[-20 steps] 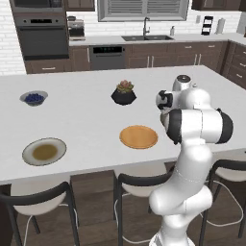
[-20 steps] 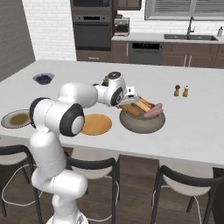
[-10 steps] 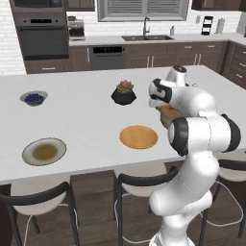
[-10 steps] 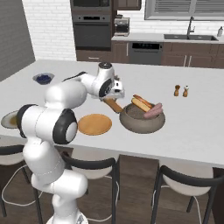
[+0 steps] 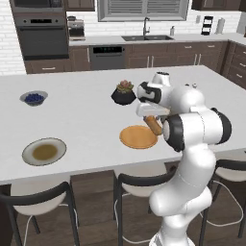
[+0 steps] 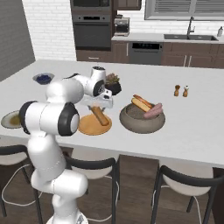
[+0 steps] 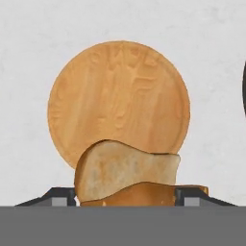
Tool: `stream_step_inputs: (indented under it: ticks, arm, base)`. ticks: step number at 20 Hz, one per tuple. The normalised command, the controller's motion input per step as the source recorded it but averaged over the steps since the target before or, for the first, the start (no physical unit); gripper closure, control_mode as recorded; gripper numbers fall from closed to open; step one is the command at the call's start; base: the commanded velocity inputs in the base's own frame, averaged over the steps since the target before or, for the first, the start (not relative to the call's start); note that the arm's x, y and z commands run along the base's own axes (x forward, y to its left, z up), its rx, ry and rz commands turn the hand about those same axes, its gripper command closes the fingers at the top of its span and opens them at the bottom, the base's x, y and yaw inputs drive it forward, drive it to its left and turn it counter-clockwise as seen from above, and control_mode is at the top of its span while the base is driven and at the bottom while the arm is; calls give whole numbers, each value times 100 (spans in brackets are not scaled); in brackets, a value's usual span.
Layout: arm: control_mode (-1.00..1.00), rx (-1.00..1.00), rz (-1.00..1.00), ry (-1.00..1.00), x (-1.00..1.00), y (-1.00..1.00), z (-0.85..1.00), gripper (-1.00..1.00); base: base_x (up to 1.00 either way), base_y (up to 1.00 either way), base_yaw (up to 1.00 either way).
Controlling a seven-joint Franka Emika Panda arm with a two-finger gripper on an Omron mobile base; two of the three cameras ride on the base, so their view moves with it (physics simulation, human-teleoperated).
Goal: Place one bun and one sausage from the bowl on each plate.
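My tool (image 6: 99, 114) is clamped on one bun (image 6: 100, 115), which hangs tilted between the fingers above the orange-tan plate (image 6: 88, 127). From the hand view the bun's (image 7: 127, 175) pale end sits over the near edge of that plate (image 7: 115, 96); I cannot tell whether it touches the plate surface. In the left base view the bun (image 5: 153, 125) is at the right rim of the same plate (image 5: 134, 138). The bowl (image 6: 142, 119) stands on the bench (image 6: 197, 113) just right of the plate, holding another bun (image 6: 141, 103) and a sausage (image 6: 152, 111). The second plate (image 5: 44, 151), pale-rimmed with an olive-brown centre, lies well apart to the left. A black plant pot (image 5: 123, 93) stands behind the orange plate.
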Motion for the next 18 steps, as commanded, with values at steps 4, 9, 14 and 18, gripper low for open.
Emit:
stream_step_inputs:
  ticks: [4, 9, 14, 18]
  arm:
    - [-100, -20, -7, 24, 29, 0, -49, 100]
    - [-100, -3, -1, 0, 36, 4, -17, 100]
    - [-100, -2, -4, 0, 57, 1, -56, 100]
    - [-100, -2, -6, 0, 36, 11, -57, 100]
  base:
    - [0, 0, 0]
    - [0, 0, 0]
    - [0, 0, 0]
    - [0, 0, 0]
